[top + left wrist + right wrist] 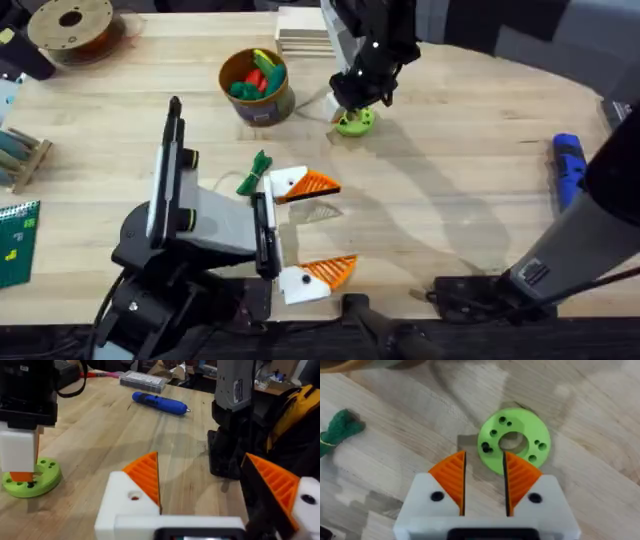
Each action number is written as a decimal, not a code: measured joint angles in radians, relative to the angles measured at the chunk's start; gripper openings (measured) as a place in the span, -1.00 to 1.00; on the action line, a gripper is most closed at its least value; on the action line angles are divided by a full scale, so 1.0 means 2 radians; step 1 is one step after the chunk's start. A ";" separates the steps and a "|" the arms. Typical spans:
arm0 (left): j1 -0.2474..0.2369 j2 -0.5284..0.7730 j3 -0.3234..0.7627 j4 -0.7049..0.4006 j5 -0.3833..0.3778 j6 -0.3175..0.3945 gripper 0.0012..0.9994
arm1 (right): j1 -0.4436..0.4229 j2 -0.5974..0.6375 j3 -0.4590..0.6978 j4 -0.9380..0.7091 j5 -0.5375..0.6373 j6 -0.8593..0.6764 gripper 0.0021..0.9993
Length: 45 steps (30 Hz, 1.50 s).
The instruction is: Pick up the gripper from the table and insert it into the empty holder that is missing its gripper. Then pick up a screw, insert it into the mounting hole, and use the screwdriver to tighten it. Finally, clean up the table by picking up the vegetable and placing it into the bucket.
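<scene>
The dark-green leafy vegetable [255,173] [337,427] lies on the table just beyond my left gripper [336,226] [200,460], which is open wide and holds nothing. My right gripper [355,103] [484,457] hangs over a lime-green ring disc [355,123] [515,442] [30,477], open by a narrow gap with nothing between the pads. The bucket [264,108] stands left of the disc, with red, yellow and green toy vegetables inside. At the far right lies the blue screwdriver [568,165] [160,403]. The loose gripper and the holder are out of view; a screw stands in a hole of the disc.
A brown filament spool [70,25] sits at the back left and a stack of pale wooden boards [305,35] at the back middle. A green spiral notebook [15,240] and a small wooden rack [20,155] lie along the left edge.
</scene>
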 joint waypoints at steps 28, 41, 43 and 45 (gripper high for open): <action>0.000 0.000 0.000 0.000 0.000 0.000 0.98 | 0.015 0.033 0.001 0.022 0.011 0.000 -0.62; 0.000 0.000 0.000 0.000 0.000 0.000 0.97 | 0.015 0.045 0.010 0.014 0.030 0.001 -0.98; 0.000 0.000 0.000 0.000 0.000 0.000 0.98 | 0.015 0.045 0.010 0.014 0.030 0.001 -0.98; 0.000 0.000 0.000 0.000 0.000 0.000 0.97 | 0.015 0.045 0.010 0.014 0.031 0.001 -0.99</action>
